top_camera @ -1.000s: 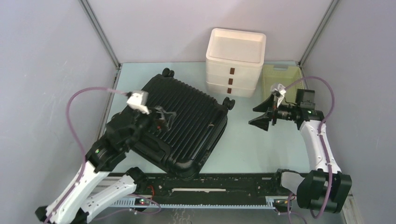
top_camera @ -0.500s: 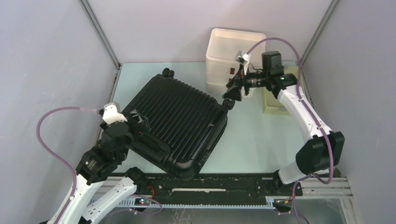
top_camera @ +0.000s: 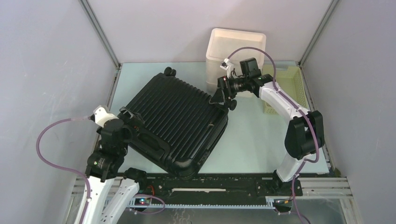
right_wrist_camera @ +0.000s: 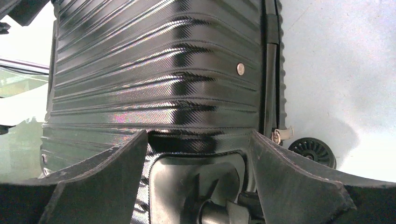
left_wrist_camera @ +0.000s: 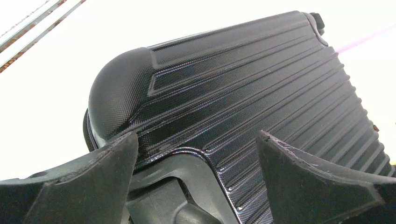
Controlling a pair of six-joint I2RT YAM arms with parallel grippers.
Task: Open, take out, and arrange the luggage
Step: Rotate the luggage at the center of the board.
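The luggage (top_camera: 180, 119) is a black ribbed hard-shell suitcase lying flat and closed, turned diagonally on the table. My left gripper (top_camera: 130, 117) is open at its near-left edge. In the left wrist view the left gripper (left_wrist_camera: 196, 135) straddles a moulded handle recess (left_wrist_camera: 187, 186) on the luggage (left_wrist_camera: 243, 84) without closing on it. My right gripper (top_camera: 218, 97) is open at the far-right corner, beside a wheel (top_camera: 231, 104). In the right wrist view the right gripper (right_wrist_camera: 197, 135) spans a wheel housing (right_wrist_camera: 196, 186) of the luggage (right_wrist_camera: 159, 70). A second wheel (right_wrist_camera: 313, 151) and a zipper pull (right_wrist_camera: 280, 134) show to the right.
A white three-drawer box (top_camera: 235, 44) stands at the back, just behind the right arm. A pale yellow slatted basket (top_camera: 286, 88) sits to its right. Grey walls close the table in on the left, back and right.
The right arm swung from the table's right middle up and left to the luggage's far-right corner. The left arm drew back from over the lid to the near-left edge.
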